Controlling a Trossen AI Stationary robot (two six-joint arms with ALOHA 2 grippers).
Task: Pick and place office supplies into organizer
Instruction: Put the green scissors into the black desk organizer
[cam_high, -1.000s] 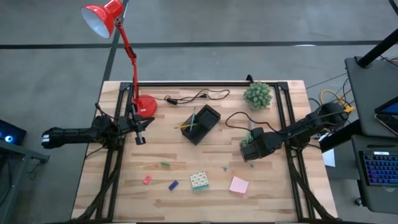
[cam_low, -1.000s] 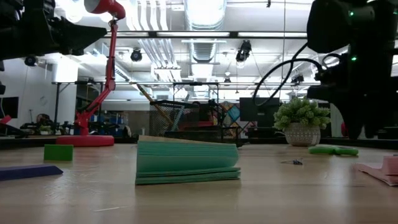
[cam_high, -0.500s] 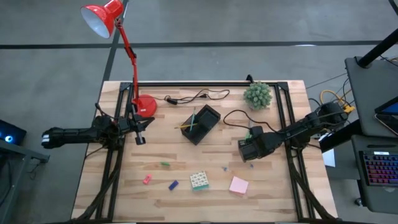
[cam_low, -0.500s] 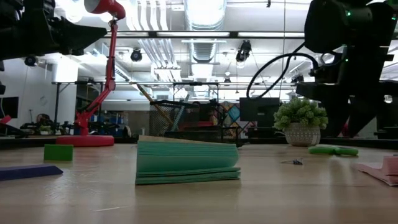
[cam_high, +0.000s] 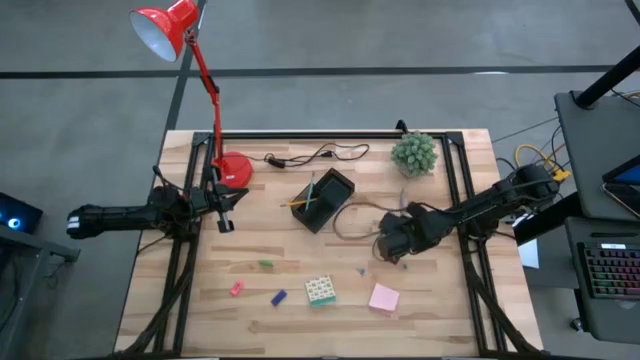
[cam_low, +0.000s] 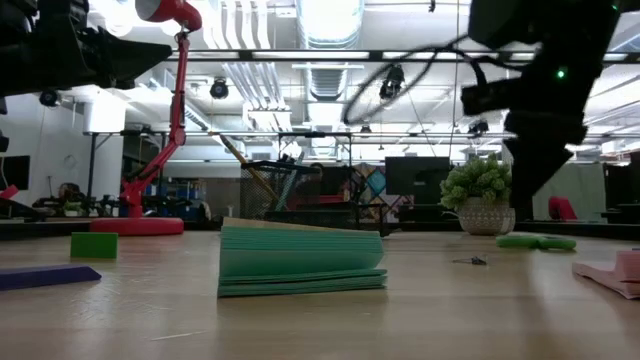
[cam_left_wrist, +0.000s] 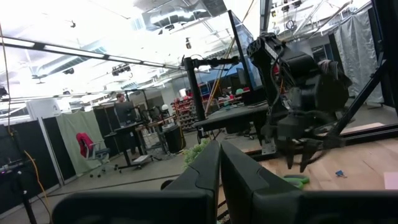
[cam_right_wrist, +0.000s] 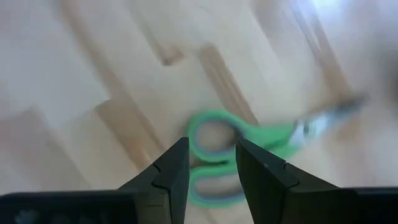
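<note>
Scissors (cam_right_wrist: 239, 155) with green handles are lying flat on the desk (cam_high: 440, 300), directly under the right tool (cam_right_wrist: 211, 163), whose two fingers are standing apart over the handle loops without touching them. The organizer (cam_high: 322, 199) is sitting well off to that tool's side. The left tool (cam_high: 226, 223), fingers pressed together, is waiting near the lamp base (cam_high: 233, 169).

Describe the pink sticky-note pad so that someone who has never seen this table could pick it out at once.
Start at the black organizer in the middle of the wooden table, then go to the table's near edge on the right arm's side. The pink sticky-note pad lies flat there, right of the green-white patterned block; it is the only plain pink square.
</note>
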